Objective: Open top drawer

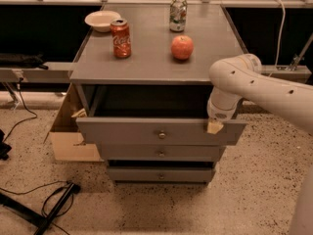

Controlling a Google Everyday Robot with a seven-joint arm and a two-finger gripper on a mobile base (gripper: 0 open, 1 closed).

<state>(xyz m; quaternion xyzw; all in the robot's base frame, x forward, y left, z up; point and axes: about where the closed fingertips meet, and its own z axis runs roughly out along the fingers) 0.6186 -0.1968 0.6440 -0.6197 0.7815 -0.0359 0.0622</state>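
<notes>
Arm: white, smooth rounded shell, thick tube shape, w/ small dark dots along it (holes or screws, can't tell). Bulbous white joint sits above right end of top drawer. Below it a short white wrist section w/ greyish band. Gripper: small, tan/yellowish tip, at upper edge of drawer front, right end. More white body shell right of drawer, lower down.

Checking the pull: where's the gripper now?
In the camera view, the gripper is at the right end of the top drawer, on its front's upper edge, right of its knob.
</notes>
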